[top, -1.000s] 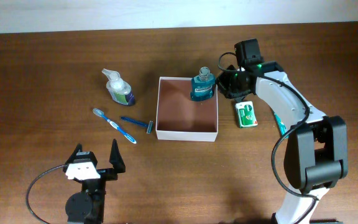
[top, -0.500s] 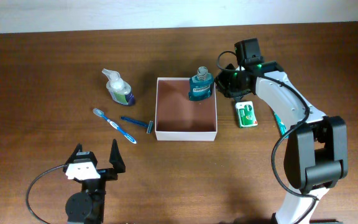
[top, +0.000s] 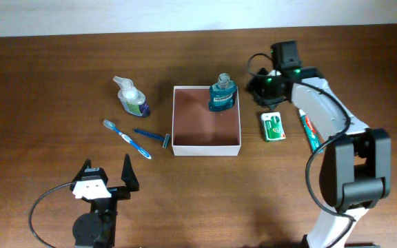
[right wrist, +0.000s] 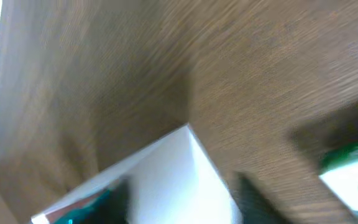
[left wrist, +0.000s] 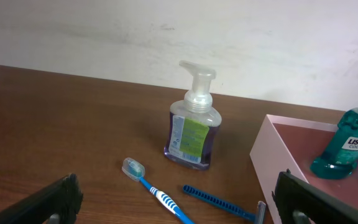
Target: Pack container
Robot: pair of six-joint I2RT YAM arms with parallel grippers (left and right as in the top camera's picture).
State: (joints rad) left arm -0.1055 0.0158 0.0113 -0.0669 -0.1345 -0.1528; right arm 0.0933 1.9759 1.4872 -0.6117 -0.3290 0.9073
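Observation:
The container (top: pixel 176 120), a shallow square box with white walls and a reddish-brown floor, lies mid-table. A teal mouthwash bottle (top: pixel 222 95) stands upright in its far right corner. My right gripper (top: pixel 253 87) hovers just right of that corner, apart from the bottle. The right wrist view is blurred, with the gripper (right wrist: pixel 182 199) open and the container's white corner (right wrist: pixel 166 165) showing beyond its dark fingers. My left gripper (top: pixel 106 179) rests open near the front edge, nothing between its fingers (left wrist: pixel 303 196). From the left wrist view, the bottle (left wrist: pixel 347 146) shows inside the container (left wrist: pixel 272 155).
A pump soap bottle (top: pixel 133 98), a blue toothbrush (top: pixel 126 138) and a blue razor (top: pixel 154 136) lie left of the container. A small green packet (top: pixel 274 126) and a toothpaste tube (top: pixel 309 131) lie to its right, under the right arm.
My right gripper has opened and drawn back to the right. The bottle still stands in the container. The left arm has not moved.

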